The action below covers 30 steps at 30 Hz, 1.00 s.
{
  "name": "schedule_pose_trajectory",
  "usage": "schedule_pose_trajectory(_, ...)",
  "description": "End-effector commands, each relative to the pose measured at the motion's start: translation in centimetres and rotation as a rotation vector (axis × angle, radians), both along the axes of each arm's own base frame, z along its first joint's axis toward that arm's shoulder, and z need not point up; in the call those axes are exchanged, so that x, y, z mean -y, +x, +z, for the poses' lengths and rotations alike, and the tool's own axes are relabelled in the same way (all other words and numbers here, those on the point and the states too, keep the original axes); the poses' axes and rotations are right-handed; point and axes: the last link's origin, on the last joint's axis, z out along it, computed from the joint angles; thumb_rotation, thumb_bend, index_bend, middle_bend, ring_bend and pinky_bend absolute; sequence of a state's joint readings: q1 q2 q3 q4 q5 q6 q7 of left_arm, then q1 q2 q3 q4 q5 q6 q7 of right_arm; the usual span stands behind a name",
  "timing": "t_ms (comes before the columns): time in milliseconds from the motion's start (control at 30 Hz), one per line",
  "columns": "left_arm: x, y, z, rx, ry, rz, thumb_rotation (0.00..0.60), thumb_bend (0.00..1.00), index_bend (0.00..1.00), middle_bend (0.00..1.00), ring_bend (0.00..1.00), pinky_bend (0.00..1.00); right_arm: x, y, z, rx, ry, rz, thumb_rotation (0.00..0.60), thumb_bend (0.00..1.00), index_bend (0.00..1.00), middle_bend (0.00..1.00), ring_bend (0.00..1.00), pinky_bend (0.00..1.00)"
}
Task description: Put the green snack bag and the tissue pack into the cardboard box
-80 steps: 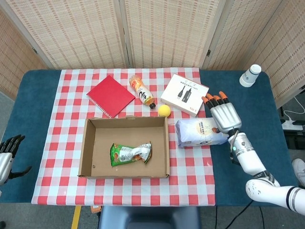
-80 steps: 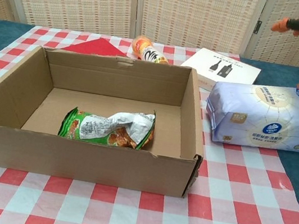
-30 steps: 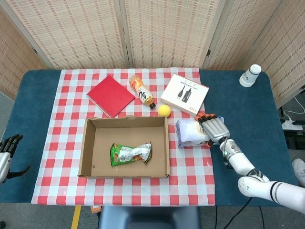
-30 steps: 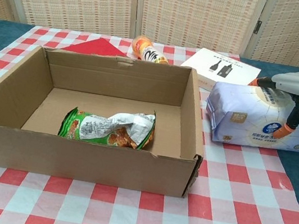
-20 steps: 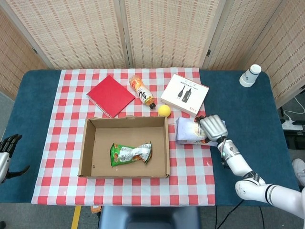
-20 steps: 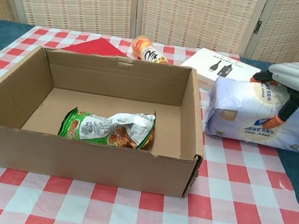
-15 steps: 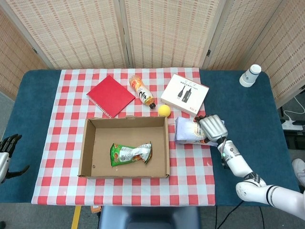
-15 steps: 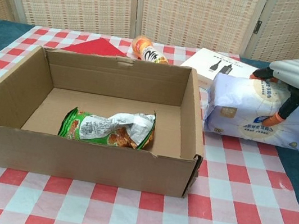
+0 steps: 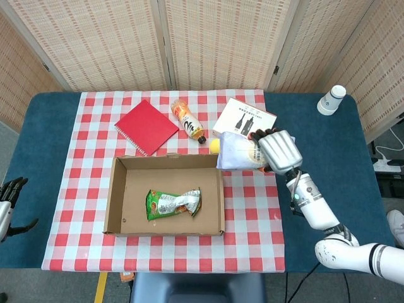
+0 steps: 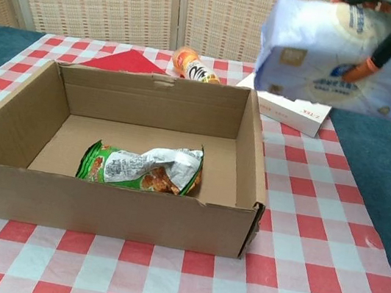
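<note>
The green snack bag (image 9: 173, 204) (image 10: 142, 166) lies on the floor of the open cardboard box (image 9: 117, 196) (image 10: 253, 137). My right hand (image 9: 278, 151) (image 10: 387, 28) grips the pale blue tissue pack (image 9: 238, 152) (image 10: 332, 57) from above and holds it in the air, just right of the box's back right corner. My left hand (image 9: 7, 201) hangs at the far left edge of the head view, off the table, fingers apart and holding nothing.
Behind the box lie a red notebook (image 9: 146, 126), an orange bottle (image 9: 188, 120) (image 10: 192, 65), a yellow ball (image 9: 214, 145) and a white flat carton (image 9: 243, 118) (image 10: 291, 107). A white paper cup (image 9: 331, 99) stands at the back right on the blue table.
My right hand came down on the tissue pack, closed on it and has lifted it off the cloth, carrying it up and left toward the box. The left hand stayed put.
</note>
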<state>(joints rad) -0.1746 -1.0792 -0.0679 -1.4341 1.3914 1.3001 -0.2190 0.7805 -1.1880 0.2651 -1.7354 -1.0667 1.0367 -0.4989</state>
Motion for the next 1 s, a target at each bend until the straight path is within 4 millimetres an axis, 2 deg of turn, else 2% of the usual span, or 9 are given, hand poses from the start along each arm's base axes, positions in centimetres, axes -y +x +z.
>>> schedule_pose_trajectory(33,0.0,0.0,0.0,0.000,0.001,-0.002,0.600,0.20,0.04,0.00,0.00,0.09,0.1,4.2,-0.1,0.011,0.002,0.070,0.600,0.11,0.81,0.50,0.51,0.70)
schedule_pose_trajectory(400,-0.1,0.0,0.2,0.004,0.010,-0.004,0.600,0.20,0.04,0.00,0.00,0.09,-2.0,13.6,-9.2,0.006,0.186,0.248,0.600,0.11,0.81,0.50,0.51,0.70)
schedule_pose_trajectory(533,-0.1,-0.1,0.3,0.007,0.008,-0.001,0.600,0.20,0.04,0.00,0.00,0.09,-3.4,15.6,-11.4,0.028,0.226,0.304,0.600,0.11,0.81,0.50,0.51,0.70)
schedule_pose_trajectory(700,0.0,-0.1,0.4,0.011,0.010,-0.004,0.600,0.20,0.04,0.00,0.00,0.09,-4.2,16.3,-12.9,0.053,0.251,0.327,0.600,0.11,0.78,0.50,0.51,0.69)
schedule_pose_trajectory(767,0.0,-0.1,0.4,0.013,0.011,-0.005,0.600,0.20,0.04,0.00,0.00,0.09,-4.1,15.8,-13.3,0.035,0.256,0.311,0.600,0.06,0.65,0.50,0.46,0.63)
schedule_pose_trajectory(833,0.0,-0.1,0.4,0.015,0.011,-0.004,0.600,0.20,0.04,0.00,0.00,0.09,-4.0,14.8,-13.5,-0.003,0.301,0.242,0.600,0.00,0.37,0.39,0.26,0.39)
schedule_pose_trajectory(900,0.0,-0.1,0.3,0.014,0.011,-0.002,0.600,0.20,0.04,0.00,0.00,0.09,-3.7,14.4,-13.3,-0.041,0.323,0.181,0.600,0.00,0.09,0.15,0.04,0.09)
schedule_pose_trajectory(933,-0.1,-0.1,0.3,0.014,0.010,-0.002,0.600,0.20,0.04,0.00,0.00,0.09,-3.6,14.5,-13.1,-0.045,0.323,0.173,0.600,0.00,0.03,0.07,0.01,0.02)
schedule_pose_trajectory(1000,-0.1,-0.1,0.3,0.014,0.009,-0.002,0.600,0.20,0.04,0.00,0.00,0.09,-3.3,14.8,-12.6,-0.012,0.301,0.173,0.600,0.00,0.00,0.01,0.00,0.00)
